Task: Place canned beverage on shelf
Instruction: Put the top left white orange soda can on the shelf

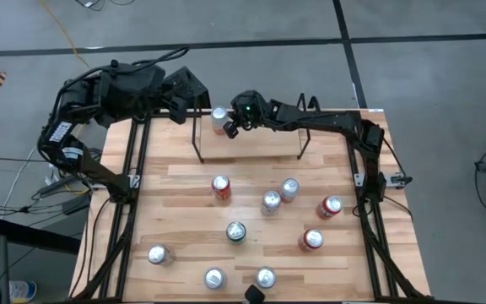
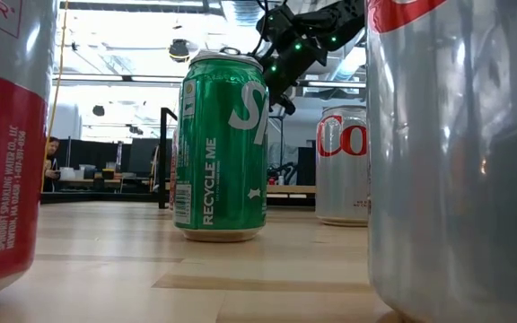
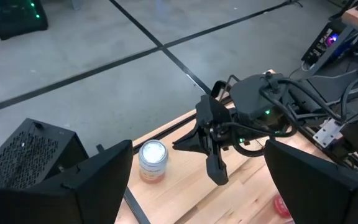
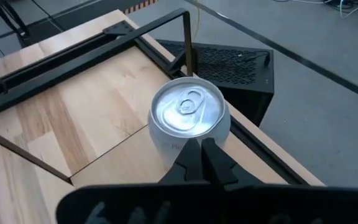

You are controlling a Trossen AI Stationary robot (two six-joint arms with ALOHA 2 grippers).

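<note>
Right under your right wrist camera stands one can (image 4: 189, 118), upright on the shelf (image 1: 264, 145) floor at its left end, next to the wire loop. Your right tool (image 4: 199, 163) sits just beside it with its fingers pressed together and nothing between them (whether the tips touch the can wall, you cannot tell from here). So this can looks delivered: it stands alone, and no grip holds it.

Your left tool (image 3: 197, 186) hangs spread wide and empty off the worktop's (image 1: 184, 203) far left corner, pointing toward the shelf.

What is left is most of the job, in my judgement. Out on the worktop the other cans (image 1: 270, 202) stand scattered, among them a green can (image 1: 236, 232) near the middle, and none is on the shelf. Its floor to the right of the placed can is bare, so room remains for more.
</note>
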